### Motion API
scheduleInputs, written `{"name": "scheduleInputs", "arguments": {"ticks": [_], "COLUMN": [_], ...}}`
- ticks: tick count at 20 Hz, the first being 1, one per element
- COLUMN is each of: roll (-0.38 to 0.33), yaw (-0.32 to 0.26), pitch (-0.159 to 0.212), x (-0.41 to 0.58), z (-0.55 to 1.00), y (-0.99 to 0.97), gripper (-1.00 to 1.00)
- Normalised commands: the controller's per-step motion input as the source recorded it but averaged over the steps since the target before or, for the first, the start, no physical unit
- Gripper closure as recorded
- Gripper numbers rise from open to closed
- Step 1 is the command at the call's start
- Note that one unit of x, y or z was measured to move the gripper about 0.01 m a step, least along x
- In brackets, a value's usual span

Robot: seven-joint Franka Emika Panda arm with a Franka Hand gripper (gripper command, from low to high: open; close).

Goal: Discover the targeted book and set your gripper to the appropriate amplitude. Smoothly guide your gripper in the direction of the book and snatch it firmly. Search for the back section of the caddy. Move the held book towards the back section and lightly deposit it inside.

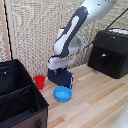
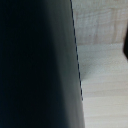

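I see gripper (image 1: 61, 70) over upright book (image 1: 62, 78) w/ red cup (image 1: 39, 82) beside; finger state can't tell

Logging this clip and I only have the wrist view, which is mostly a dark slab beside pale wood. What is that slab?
Observer: The exterior view shows the book, dark navy, standing upright on the wooden table right under the gripper.
Operator: Is it gripped?
Observer: The gripper is down at the book's top edge; I cannot tell whether the fingers have closed.
Operator: Where is the caddy?
Observer: The caddy sits at the exterior view's left, black and open-topped with an inner divider.
Operator: Anything between them?
Observer: A red cup stands between book and caddy, and a blue bowl lies in front of the book.
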Motion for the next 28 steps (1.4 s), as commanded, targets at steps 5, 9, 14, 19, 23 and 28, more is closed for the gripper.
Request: {"name": "scheduleInputs", "arguments": {"ticks": [5, 9, 14, 19, 23, 28], "roll": [-0.004, -0.006, 0.000, 0.000, 0.000, -0.002], "yaw": [0.001, -0.119, -0.212, -0.180, -0.163, -0.214], "pitch": [-0.012, -0.052, 0.015, 0.040, 0.029, 0.002], "x": [0.105, -0.001, 0.001, 0.000, 0.000, 0.039], "z": [-0.05, 0.34, 1.00, 1.00, 1.00, 1.00], "y": [0.00, -0.04, -0.27, -0.33, -0.31, -0.02], "gripper": [1.00, 1.00, 1.00, 1.00, 1.00, 1.00]}}
